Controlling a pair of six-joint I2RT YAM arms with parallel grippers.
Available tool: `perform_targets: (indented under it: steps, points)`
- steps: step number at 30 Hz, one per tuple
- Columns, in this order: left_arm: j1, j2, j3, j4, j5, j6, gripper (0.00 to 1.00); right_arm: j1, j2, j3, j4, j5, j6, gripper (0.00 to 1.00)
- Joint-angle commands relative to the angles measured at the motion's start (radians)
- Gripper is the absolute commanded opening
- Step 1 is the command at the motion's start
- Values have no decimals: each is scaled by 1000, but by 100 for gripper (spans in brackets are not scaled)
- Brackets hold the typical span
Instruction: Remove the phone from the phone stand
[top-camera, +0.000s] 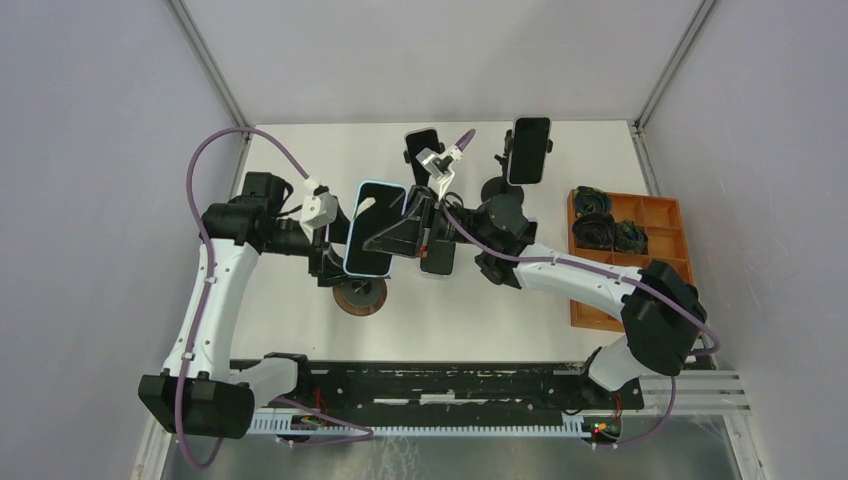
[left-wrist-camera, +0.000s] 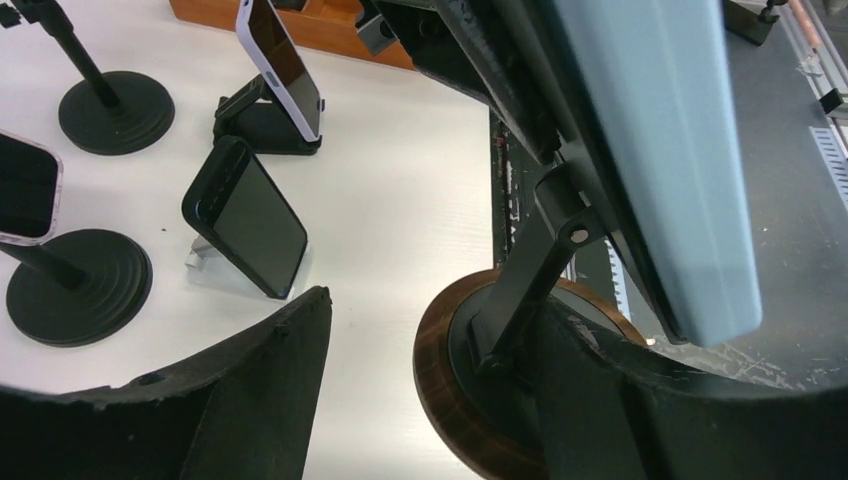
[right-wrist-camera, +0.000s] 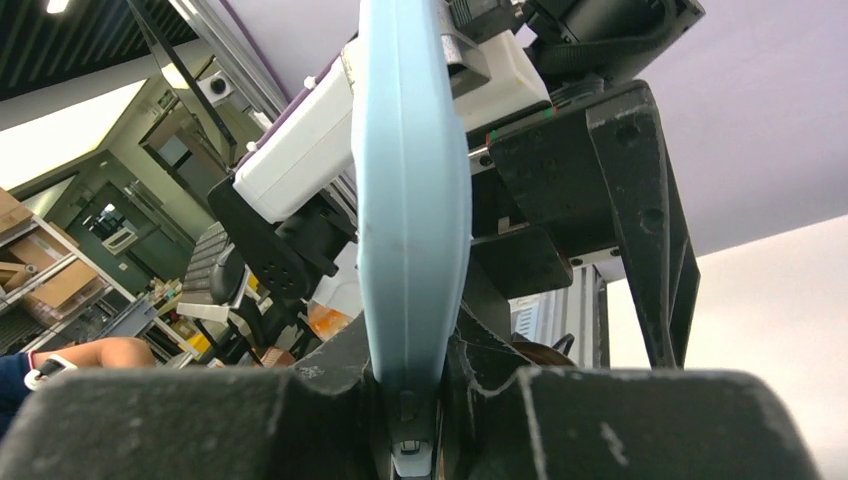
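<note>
Held aloft on its stand (left-wrist-camera: 530, 270) over mid-table, the blue phone (top-camera: 375, 228) runs its long axis far to near, screen up. Its right edge is pinched between the fingers of the right gripper (right-wrist-camera: 410, 390), which reaches in from the right, and that arm already has phone and stand together up off the table. The left gripper (left-wrist-camera: 430, 330) stands spread, straddling the stand's stem and round base from the left, not clamped on it. Counting across views — five phones, five stands, one each — the other four sit far and right, plus one orange tray (top-camera: 655, 215).
</note>
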Motion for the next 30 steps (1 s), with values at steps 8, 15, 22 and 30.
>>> perform_targets:
  steps: [8, 15, 22, 30]
  points:
    - [-3, -18, -10, -88, 85, 176, 57, 27, -9, 81, 228, 56, 60, 0]
    - [-4, -15, -1, -125, 131, 272, 31, 40, -7, 69, 214, 66, 49, 0]
    - [-2, -29, -23, -125, 96, 329, 2, 27, -30, 60, 135, 76, 4, 10]
    - [-2, -36, -27, -125, 80, 338, 2, -18, -46, 29, 113, 103, 28, 22]
